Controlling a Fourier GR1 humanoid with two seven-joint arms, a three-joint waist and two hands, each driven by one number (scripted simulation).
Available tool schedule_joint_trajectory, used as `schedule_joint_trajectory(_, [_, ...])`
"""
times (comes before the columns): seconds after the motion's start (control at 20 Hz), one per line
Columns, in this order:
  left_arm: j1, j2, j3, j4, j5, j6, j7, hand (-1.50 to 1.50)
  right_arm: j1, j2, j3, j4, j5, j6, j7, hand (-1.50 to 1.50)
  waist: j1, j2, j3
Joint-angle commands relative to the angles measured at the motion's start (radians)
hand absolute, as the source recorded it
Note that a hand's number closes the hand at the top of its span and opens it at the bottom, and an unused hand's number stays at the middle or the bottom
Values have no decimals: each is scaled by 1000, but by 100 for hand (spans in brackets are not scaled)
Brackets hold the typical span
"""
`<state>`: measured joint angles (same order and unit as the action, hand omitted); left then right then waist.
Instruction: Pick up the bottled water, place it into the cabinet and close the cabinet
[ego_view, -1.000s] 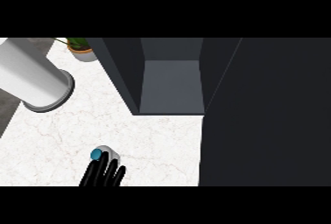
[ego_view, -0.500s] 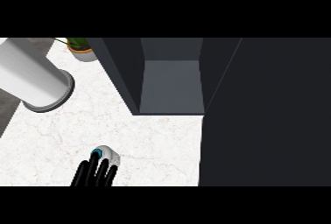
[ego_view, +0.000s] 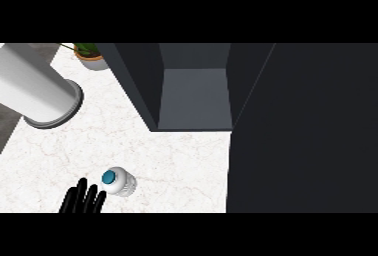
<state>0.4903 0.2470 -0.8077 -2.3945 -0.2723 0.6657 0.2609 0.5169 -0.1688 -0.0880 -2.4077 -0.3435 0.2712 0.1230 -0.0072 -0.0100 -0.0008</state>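
While upright, cap skyward, bottled water, hand just beside

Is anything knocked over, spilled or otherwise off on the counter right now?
Nothing stands out. The bottled water stands upright on the counter, blue cap up, no spill around it. The left robot hand sits just beside it with straight fingers, not gripping. The cabinet is open, nothing visible inside.

All that shows of the robot is one black hand at the lower edge: slim, matte fingers, rounded at the tips, with narrow gaps between them. No markings, cables or screws show on it, and the grey forearm is out of view
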Motion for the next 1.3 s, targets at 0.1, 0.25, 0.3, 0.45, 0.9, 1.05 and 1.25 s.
schedule_joint_trajectory(0.1, [74,70,77,-55,96,5,-73,-150,83,-5,-45,-209,-185,2,82,-150,-1,2,-2])
schedule_joint_trajectory(0.25, [45,98,187,-29,187,-33,-99,-150,88,-36,-107,-182,-235,32,61,-150,-8,5,-2])
schedule_joint_trajectory(0.3, [50,90,197,68,219,-42,-164,-150,102,6,-42,-198,-189,17,57,-150,-8,3,-4])
schedule_joint_trajectory(0.45, [2,87,250,131,245,-74,-193,-150,147,5,-69,-183,-212,61,14,-150,-17,4,-2])
schedule_joint_trajectory(0.9, [-43,79,414,360,443,-199,-341,-150,168,-6,-84,-205,-256,72,18,-150,-16,6,-2])
schedule_joint_trajectory(1.05, [-116,64,492,484,489,-238,-386,-150,174,-5,-65,-193,-223,92,-3,-150,-16,8,-2])
schedule_joint_trajectory(1.25, [-107,26,476,569,476,-234,-427,-150,208,9,-93,-177,-249,112,-43,-150,-12,6,-1])
